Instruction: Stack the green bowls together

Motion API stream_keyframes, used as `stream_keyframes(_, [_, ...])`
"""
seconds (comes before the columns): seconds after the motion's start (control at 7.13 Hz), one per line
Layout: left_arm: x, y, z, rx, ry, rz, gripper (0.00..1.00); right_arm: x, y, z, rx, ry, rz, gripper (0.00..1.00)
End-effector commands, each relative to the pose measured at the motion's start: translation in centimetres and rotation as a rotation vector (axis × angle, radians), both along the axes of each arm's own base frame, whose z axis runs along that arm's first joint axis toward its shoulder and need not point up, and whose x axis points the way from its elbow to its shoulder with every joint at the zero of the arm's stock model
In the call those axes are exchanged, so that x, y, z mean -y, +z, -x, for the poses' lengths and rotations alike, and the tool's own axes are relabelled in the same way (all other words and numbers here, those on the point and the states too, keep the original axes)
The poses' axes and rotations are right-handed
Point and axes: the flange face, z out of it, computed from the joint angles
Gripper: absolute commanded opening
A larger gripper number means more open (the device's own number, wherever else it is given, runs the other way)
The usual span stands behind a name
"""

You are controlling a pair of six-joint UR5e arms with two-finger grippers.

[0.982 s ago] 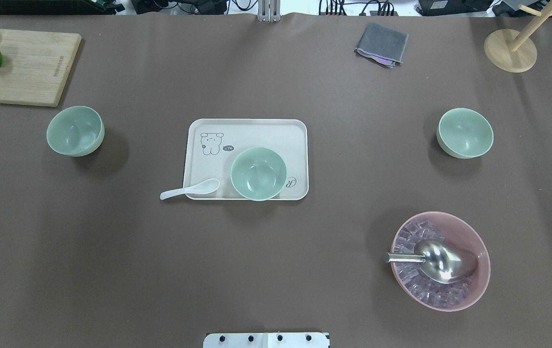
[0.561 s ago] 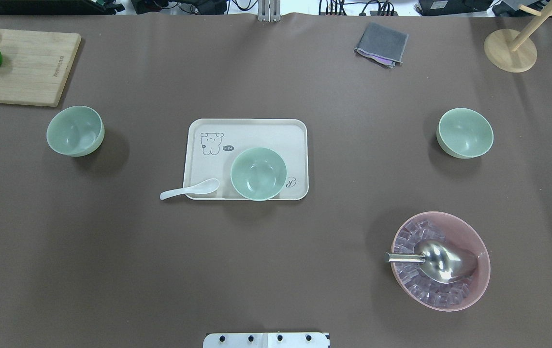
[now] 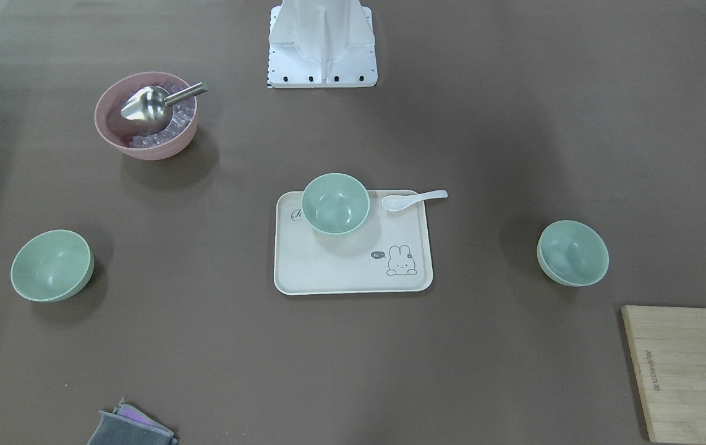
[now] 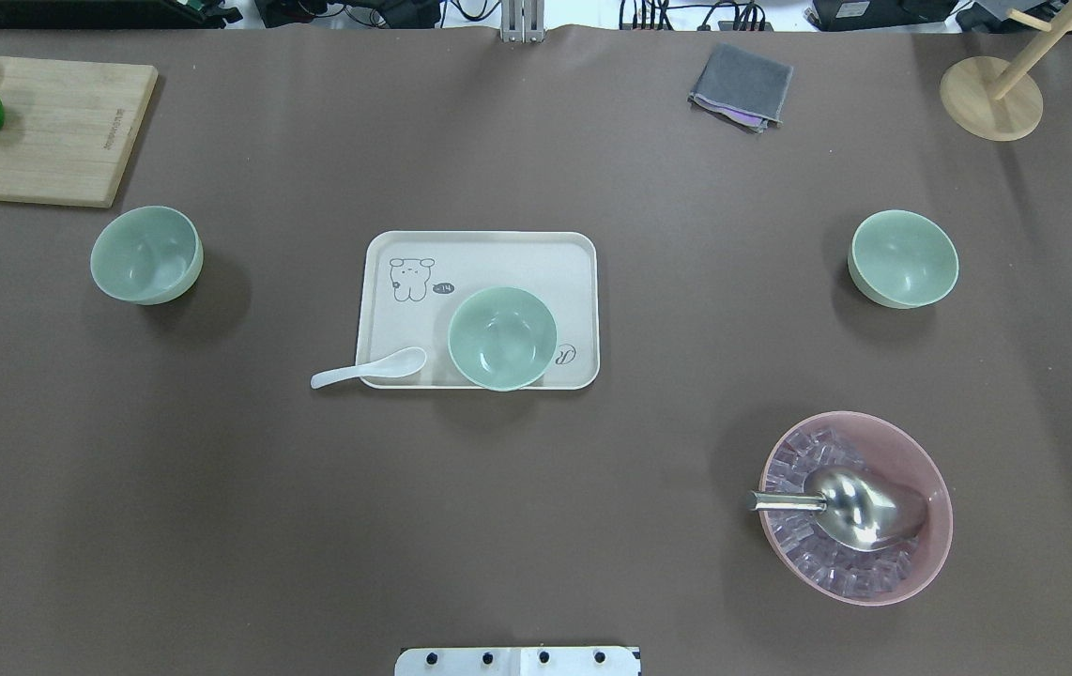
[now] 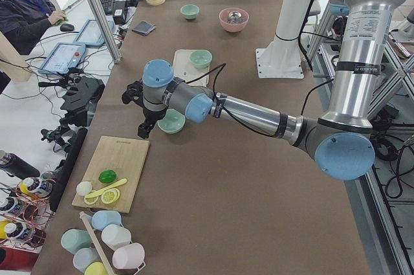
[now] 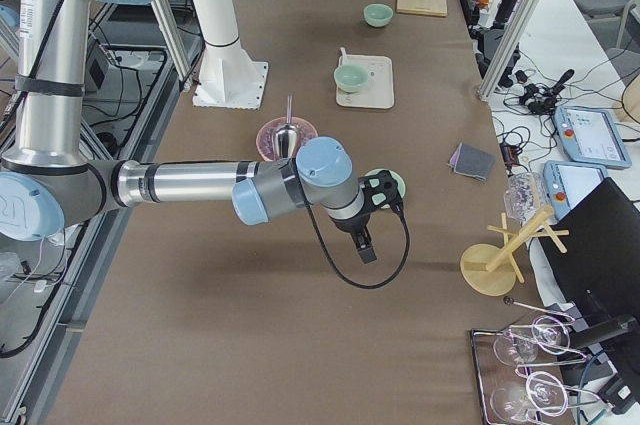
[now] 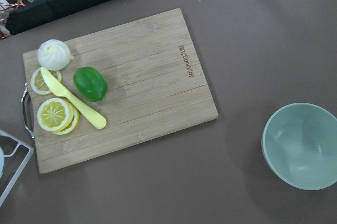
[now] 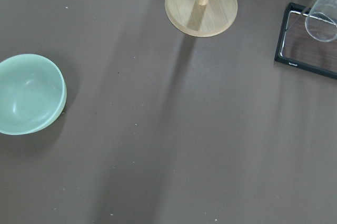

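Observation:
Three pale green bowls stand apart on the brown table. The left bowl (image 4: 145, 254) is near the cutting board and shows in the left wrist view (image 7: 303, 145). The middle bowl (image 4: 502, 338) sits on a cream tray (image 4: 480, 253). The right bowl (image 4: 903, 258) shows in the right wrist view (image 8: 29, 94). My left gripper (image 5: 143, 129) hangs above and beside the left bowl (image 5: 172, 121). My right gripper (image 6: 366, 248) hangs above and beside the right bowl (image 6: 390, 181). Both grippers show only in the side views, so I cannot tell whether they are open or shut.
A pink bowl (image 4: 855, 507) with ice and a metal scoop stands front right. A white spoon (image 4: 367, 368) lies at the tray's front left edge. A cutting board (image 4: 38, 131) with lime and lemon is back left. A grey cloth (image 4: 741, 86) and a wooden stand (image 4: 991, 99) are at the back.

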Motion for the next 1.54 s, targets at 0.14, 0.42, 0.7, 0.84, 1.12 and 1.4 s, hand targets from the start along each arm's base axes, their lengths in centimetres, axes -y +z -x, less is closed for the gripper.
stream_keyframes(0.14, [1.8, 1.3, -9.0, -0.038, 0.005, 0.189, 0.98, 2.2, -1.6, 5.9, 0.022, -0.021, 0.079, 1.00])
stream_keyframes(0.42, [1.8, 3.5, -13.6, -0.032, -0.056, 0.225, 0.98, 2.5, -1.6, 10.0, 0.012, 0.039, 0.192, 1.00])
stream_keyframes(0.7, [2.6, 4.9, -18.0, -0.053, -0.074, 0.229, 0.97, 2.8, -1.6, 10.9, -0.002, 0.037, 0.192, 1.00])
stream_keyframes(0.84, [2.7, 6.2, -19.6, -0.026, -0.082, 0.212, 0.95, 2.9, -1.8, 10.9, -0.001, 0.037, 0.189, 1.00])
stream_keyframes(1.12, [2.7, 6.5, -21.0, -0.015, -0.088, 0.221, 0.84, 2.9, -1.8, 10.9, -0.001, 0.037, 0.189, 1.00])
stream_keyframes(1.4, [2.3, 6.3, -22.0, -0.016, -0.071, 0.216, 0.76, 2.9, -1.8, 10.9, -0.002, 0.038, 0.187, 1.00])
